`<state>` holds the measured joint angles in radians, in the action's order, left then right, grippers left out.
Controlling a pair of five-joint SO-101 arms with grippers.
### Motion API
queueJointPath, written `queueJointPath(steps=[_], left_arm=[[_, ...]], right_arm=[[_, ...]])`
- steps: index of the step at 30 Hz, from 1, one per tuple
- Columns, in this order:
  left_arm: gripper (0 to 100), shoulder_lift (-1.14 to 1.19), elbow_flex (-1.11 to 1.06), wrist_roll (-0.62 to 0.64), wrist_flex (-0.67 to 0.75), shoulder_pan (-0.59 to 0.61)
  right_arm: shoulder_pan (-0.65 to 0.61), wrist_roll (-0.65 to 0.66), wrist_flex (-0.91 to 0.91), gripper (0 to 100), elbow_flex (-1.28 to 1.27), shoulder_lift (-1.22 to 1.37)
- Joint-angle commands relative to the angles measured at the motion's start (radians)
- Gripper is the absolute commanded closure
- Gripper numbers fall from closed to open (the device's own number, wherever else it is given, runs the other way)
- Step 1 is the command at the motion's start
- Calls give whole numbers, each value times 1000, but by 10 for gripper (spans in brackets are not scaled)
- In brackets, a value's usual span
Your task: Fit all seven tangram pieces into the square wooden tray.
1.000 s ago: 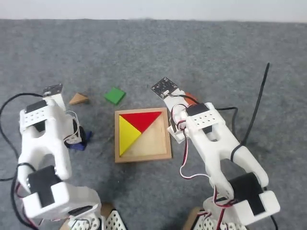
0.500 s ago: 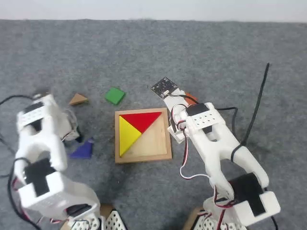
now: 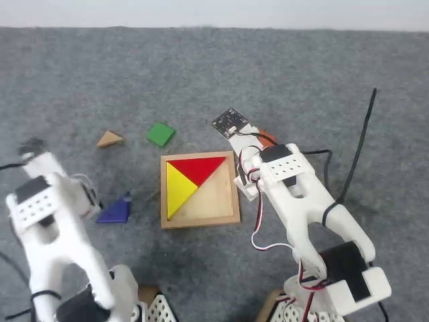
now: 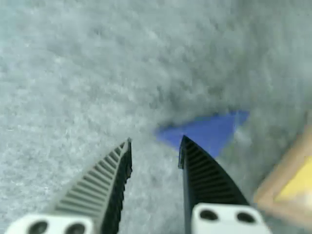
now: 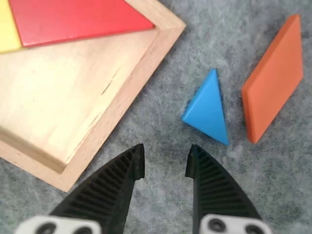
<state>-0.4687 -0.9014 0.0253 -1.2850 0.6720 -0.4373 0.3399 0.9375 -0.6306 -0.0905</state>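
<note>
The square wooden tray [image 3: 216,199] holds a red triangle [image 3: 198,168] and a yellow triangle [image 3: 177,189]. A dark blue triangle [image 3: 114,212] lies on the carpet left of the tray. My left gripper [image 4: 155,142] hovers open just short of the dark blue triangle [image 4: 210,131], with nothing between its fingers. A tan triangle [image 3: 109,139] and a green square [image 3: 160,133] lie farther back. My right gripper [image 5: 165,148] is open over bare carpet beside the tray [image 5: 73,83], near a light blue triangle [image 5: 208,109] and an orange parallelogram [image 5: 273,78].
The left arm [image 3: 47,208] stands at the left edge, the right arm [image 3: 295,188] right of the tray with its cable trailing behind. Grey carpet stretches open at the back.
The left arm has swung back to the left and toward the near edge, uncovering the dark blue triangle it stood over. The right arm has not moved.
</note>
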Motion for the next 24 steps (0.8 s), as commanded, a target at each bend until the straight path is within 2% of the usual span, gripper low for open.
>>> queueJointPath(steps=[1, 8, 17, 24], left_arm=[[846, -44, -4, -115, -68, -64], [848, 143, 39, -124, -38, -69], [848, 446, 237, -8, -3, -71], [848, 571, 352, 78, 54, -71]], right_arm=[[-5, -5, -13, 843, 8, -61], [-5, -5, -13, 843, 8, -61], [-5, -5, -12, 843, 8, -61], [-5, -5, -12, 843, 8, -61]])
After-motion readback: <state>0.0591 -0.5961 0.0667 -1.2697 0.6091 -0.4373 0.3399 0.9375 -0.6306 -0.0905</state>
